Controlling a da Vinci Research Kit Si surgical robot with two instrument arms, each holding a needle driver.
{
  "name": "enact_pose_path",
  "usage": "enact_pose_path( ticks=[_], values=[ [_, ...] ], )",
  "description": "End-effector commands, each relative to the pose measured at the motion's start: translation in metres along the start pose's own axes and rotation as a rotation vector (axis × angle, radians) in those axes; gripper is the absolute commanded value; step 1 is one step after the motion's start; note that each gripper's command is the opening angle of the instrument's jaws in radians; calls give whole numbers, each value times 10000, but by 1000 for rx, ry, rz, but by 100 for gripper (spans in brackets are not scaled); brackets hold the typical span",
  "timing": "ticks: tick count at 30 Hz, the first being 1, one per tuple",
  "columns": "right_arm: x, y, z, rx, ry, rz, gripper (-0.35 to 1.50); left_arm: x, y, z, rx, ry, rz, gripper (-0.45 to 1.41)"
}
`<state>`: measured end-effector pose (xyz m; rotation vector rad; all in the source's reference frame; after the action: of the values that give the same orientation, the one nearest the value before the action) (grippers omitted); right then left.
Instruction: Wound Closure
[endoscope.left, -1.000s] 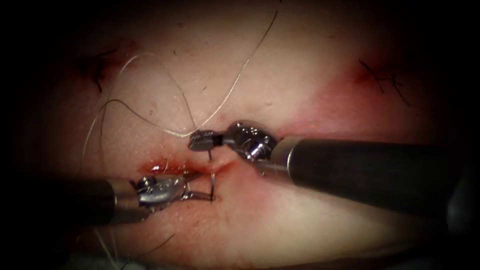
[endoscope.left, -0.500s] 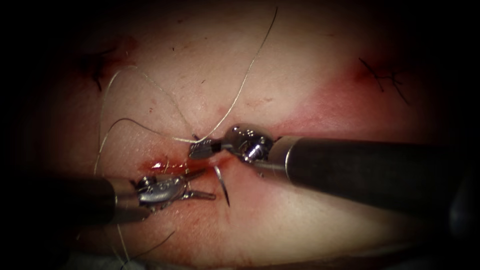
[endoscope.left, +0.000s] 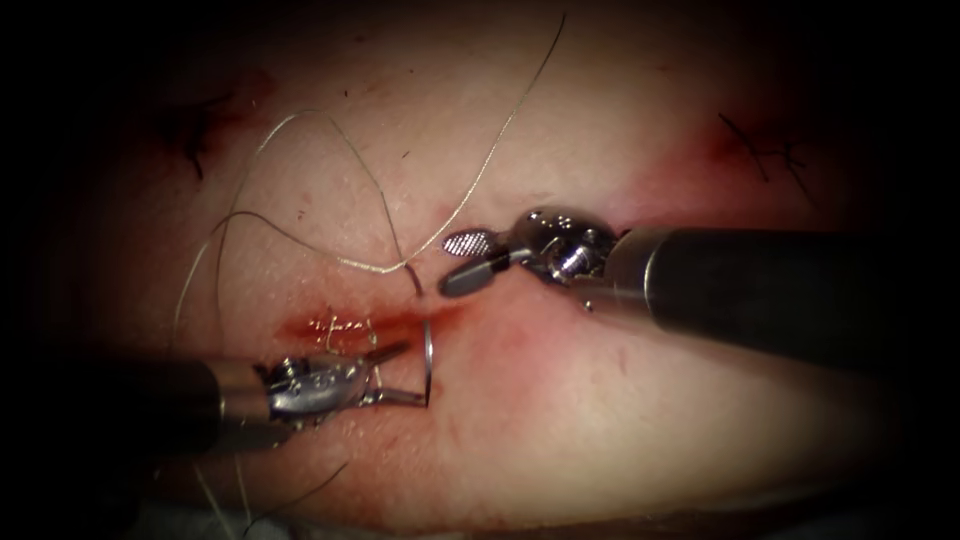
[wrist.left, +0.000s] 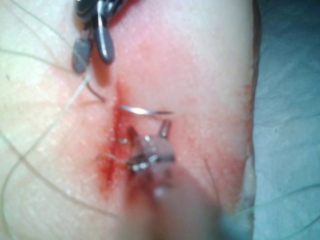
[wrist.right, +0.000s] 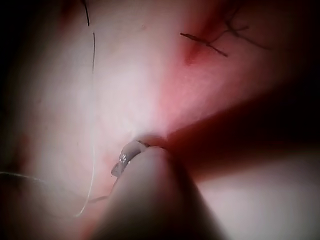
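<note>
The left tool (endoscope.left: 400, 375) was seen with its jaws spread wide at the needle (endoscope.left: 428, 360), whose tip end lay against the lower jaw; no firm grasp could be confirmed. The needle stood upright across the cut (endoscope.left: 380, 322) in the tissue (endoscope.left: 620, 440), its upper part apparently buried, the thread (endoscope.left: 300, 235) trailing from there in loops to the left of the cut. The right tool (endoscope.left: 468, 260) was held open and empty, just right of the cut. An unsecured needle might be tipped or dropped, it was judged. One second earlier, the right tool had been closed at the needle's upper end; it was since released and withdrawn rightward.
</note>
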<state>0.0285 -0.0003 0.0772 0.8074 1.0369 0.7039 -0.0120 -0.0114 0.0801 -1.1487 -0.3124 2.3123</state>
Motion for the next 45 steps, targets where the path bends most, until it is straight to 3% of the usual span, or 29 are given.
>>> enact_pose_path(
  ticks=[1, 5, 9, 12, 18, 25, 32, 37, 45],
  values=[
    [-5, 2, -8, 6, -2, 6, 141, -4, 6, 7, 7, -2, 45, 59],
    [-23, -1, -27, 13, -30, -12, 131, 2, 8, -2, 19, 8, 240, 59],
    [-43, 3, -22, -1, -67, -33, 131, 11, 9, -9, 89, -23, 464, 76],
    [-52, 8, -17, -4, -70, -49, 131, 12, 13, -10, 117, -45, 547, 79],
    [-69, 10, -9, 1, -79, -45, 133, 14, 6, -18, 296, -137, 727, 83],
    [-70, 9, -4, 9, -83, -40, 133, 13, 11, -22, 373, -91, 838, 58],
    [-72, 8, -2, 9, -84, -36, 133, 12, 12, -11, 352, -71, 860, 63],
    [-73, 14, 2, 5, -84, -37, 133, 17, 19, -6, 338, -39, 878, 76],
    [-76, 11, 5, 5, -84, -40, 133, 25, 30, 12, 316, -14, 910, 74]
  ],
)
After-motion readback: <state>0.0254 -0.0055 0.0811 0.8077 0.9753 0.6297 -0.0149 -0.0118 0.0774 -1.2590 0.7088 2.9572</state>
